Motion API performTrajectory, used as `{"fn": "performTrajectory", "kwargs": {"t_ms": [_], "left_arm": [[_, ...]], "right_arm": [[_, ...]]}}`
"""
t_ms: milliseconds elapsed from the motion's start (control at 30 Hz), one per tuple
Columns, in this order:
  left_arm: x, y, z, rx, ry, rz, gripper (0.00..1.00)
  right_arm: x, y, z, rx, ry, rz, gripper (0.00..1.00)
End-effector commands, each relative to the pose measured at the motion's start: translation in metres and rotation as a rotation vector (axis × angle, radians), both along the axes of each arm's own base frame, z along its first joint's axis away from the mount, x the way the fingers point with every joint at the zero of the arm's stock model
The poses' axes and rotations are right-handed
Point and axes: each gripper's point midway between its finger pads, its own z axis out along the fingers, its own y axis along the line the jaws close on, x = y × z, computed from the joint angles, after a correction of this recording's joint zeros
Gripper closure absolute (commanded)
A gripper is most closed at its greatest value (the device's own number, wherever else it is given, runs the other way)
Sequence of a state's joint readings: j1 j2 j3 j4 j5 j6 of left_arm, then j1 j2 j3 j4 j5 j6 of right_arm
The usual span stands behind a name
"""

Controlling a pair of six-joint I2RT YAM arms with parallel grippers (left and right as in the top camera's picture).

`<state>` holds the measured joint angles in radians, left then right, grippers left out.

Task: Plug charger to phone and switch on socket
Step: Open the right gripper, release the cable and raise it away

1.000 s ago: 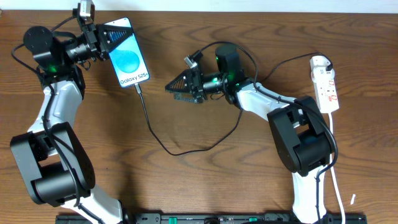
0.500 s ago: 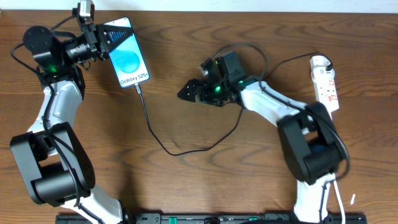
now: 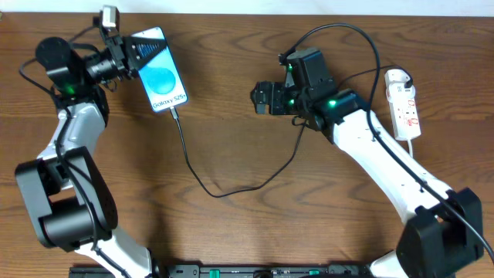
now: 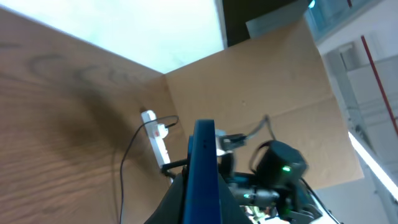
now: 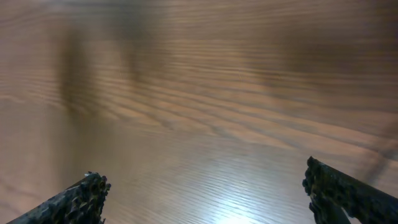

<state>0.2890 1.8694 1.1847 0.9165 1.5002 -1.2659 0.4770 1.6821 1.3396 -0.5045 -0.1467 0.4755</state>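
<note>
The phone [image 3: 160, 71] shows a bright blue screen with "Galaxy S25+" and is held tilted above the left of the table. My left gripper [image 3: 137, 52] is shut on its upper end. In the left wrist view the phone [image 4: 203, 168] appears edge-on between the gripper [image 4: 204, 208]. The charger [image 3: 220, 194], a thin black cable, is plugged into the phone's lower end, loops across the table and runs up behind the right arm. The socket [image 3: 404, 104], a white strip, lies at the far right, and the socket [image 4: 155, 142] also shows in the left wrist view. My right gripper [image 3: 262, 99] is open and empty over the table's middle, with the gripper [image 5: 208, 199] over bare wood.
The wooden table [image 3: 255, 232] carries a white cord [image 3: 415, 193] that runs from the socket toward the front edge. A thick black robot cable [image 3: 340, 28] arcs above the right arm. A brown cardboard wall [image 4: 261, 81] stands at the table's right end.
The right arm has swung up and to the right, away from the phone, with its gripper still open. The left gripper keeps hold of the phone, which has barely shifted.
</note>
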Motion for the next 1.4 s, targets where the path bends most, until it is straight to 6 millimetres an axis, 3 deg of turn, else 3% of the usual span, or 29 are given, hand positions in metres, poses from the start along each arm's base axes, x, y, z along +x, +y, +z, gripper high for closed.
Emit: {"fn": "performTrajectory", "kwargs": {"t_ms": [0,200,500,700,1000,1167,1367], "left_arm": [[0.006,0.002,-0.029,-0.008,0.039,0.014,0.93],[0.006,0.003,-0.075,-0.030,0.130,0.023,0.92],[0.008,0.004,-0.128,-0.043,0.216,0.049,0.93],[0.014,0.007,-0.146,-0.048,0.251,0.086,0.93],[0.026,0.016,-0.156,-0.046,0.297,0.180,0.93],[0.031,0.022,-0.179,-0.028,0.393,0.258,0.93],[0.023,0.021,-0.202,0.029,0.436,0.263,0.93]], "right_arm": [[0.006,-0.021,0.016,-0.064,-0.064,-0.059,0.01],[0.001,-0.023,0.013,-0.081,-0.042,-0.052,0.01],[-0.001,-0.023,0.011,-0.094,-0.043,-0.036,0.01],[-0.001,-0.024,0.011,-0.096,-0.040,-0.036,0.01],[-0.002,-0.024,0.010,-0.097,-0.037,-0.035,0.01],[-0.002,-0.024,0.010,-0.097,-0.036,-0.035,0.01],[-0.002,-0.024,0.010,-0.097,-0.037,-0.035,0.01]]}}
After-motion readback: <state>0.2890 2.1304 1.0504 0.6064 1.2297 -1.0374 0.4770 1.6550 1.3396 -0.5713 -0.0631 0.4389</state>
